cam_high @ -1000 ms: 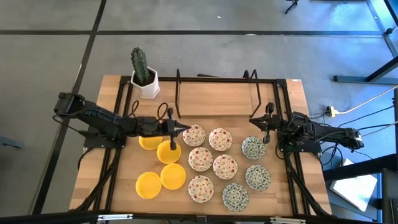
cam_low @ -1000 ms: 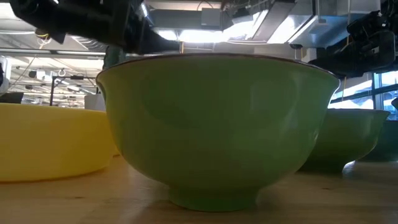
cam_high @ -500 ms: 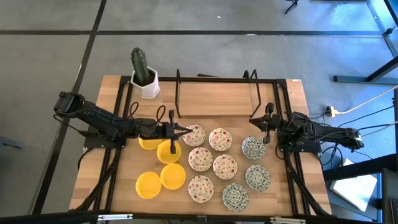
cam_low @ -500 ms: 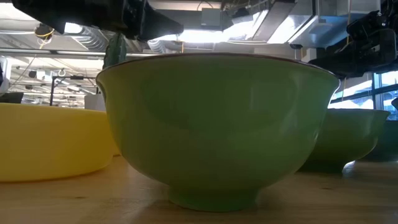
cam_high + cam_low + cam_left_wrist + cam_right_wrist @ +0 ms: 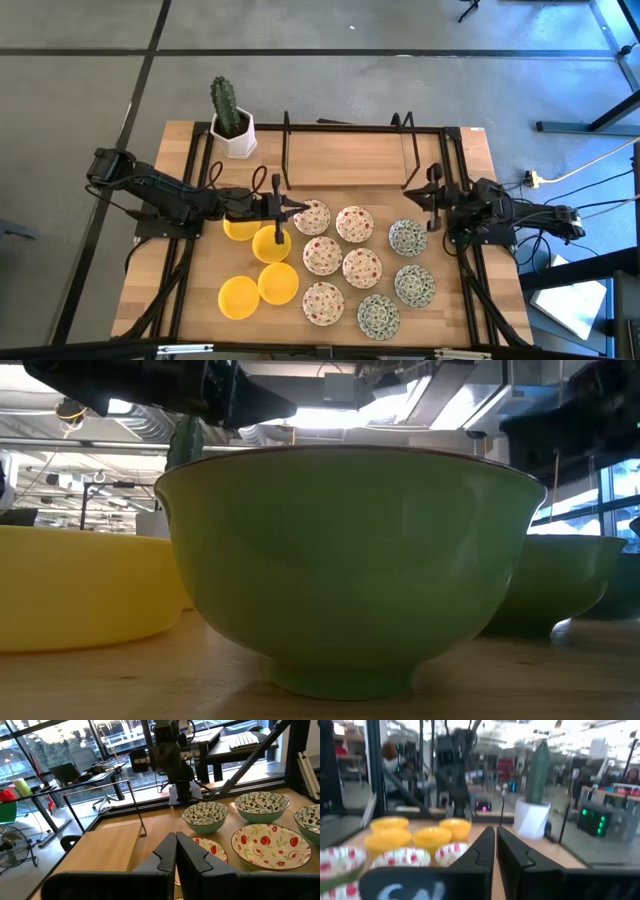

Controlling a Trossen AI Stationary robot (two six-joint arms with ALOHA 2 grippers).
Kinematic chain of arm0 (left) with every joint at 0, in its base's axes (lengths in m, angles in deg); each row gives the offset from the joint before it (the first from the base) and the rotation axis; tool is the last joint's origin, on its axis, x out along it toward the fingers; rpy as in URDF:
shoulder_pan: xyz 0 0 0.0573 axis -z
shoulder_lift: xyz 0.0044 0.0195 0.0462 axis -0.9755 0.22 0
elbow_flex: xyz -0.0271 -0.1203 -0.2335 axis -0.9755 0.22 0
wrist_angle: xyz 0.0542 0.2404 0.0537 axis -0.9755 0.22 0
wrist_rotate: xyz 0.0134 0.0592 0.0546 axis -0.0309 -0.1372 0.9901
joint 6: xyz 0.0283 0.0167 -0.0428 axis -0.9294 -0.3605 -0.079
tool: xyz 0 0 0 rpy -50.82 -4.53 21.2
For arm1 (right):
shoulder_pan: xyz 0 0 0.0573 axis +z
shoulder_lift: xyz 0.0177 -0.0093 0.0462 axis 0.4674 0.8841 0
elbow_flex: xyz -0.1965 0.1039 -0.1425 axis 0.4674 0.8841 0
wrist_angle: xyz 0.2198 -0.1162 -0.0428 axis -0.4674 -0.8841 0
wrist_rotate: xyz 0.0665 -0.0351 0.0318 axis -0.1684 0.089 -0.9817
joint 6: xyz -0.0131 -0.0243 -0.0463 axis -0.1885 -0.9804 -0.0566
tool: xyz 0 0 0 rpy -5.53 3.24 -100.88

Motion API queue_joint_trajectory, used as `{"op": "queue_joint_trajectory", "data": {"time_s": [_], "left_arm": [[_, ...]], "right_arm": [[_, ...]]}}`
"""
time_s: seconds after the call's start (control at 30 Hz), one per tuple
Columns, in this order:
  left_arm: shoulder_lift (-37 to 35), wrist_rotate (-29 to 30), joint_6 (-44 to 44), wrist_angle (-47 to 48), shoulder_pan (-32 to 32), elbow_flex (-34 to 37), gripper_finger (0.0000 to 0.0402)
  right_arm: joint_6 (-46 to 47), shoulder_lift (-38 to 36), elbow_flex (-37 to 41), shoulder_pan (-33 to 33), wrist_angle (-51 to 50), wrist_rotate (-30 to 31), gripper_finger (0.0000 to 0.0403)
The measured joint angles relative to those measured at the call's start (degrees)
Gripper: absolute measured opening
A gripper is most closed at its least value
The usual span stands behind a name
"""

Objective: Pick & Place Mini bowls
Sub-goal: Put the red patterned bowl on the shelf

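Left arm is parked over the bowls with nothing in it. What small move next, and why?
Probably open the left gripper, then lower it onto the near rim of the red-speckled bowl. Its fingers are shut and empty, right at that bowl's edge, above the table. The right gripper is rising, shut, by the green-patterned bowl.

grey floor (image 5: 400, 90) with dark seams surrounds the wooden table (image 5: 340, 160). beyond the claws, large windows (image 5: 60, 750) with dark frames, desks (image 5: 240, 745), a keyboard (image 5: 247, 739), an office chair (image 5: 107, 802); ceiling lights (image 5: 330, 415) glow overhead.
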Motion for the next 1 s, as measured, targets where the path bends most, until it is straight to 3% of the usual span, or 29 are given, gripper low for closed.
{"op": "queue_joint_trajectory", "data": {"time_s": [0.4, 0.67, 1.0], "left_arm": [[0.0, 0.3, 0.6, -2.0, 0.0, 0.0, 0.0004], [0.0, 5.6, 0.6, -2.4, -0.6, 0.0, 0.0004], [0.0, 5.0, 0.5, -1.4, -0.5, 0.0, 0.0004]], "right_arm": [[0.3, 3.8, -11.3, 0.0, -2.3, 3.2, 0.0021], [1.0, 10.3, -11.4, 0.0, -4.4, 3.0, 0.0021], [-1.4, 16.0, -11.4, 0.0, -3.7, 3.1, 0.0021]]}}
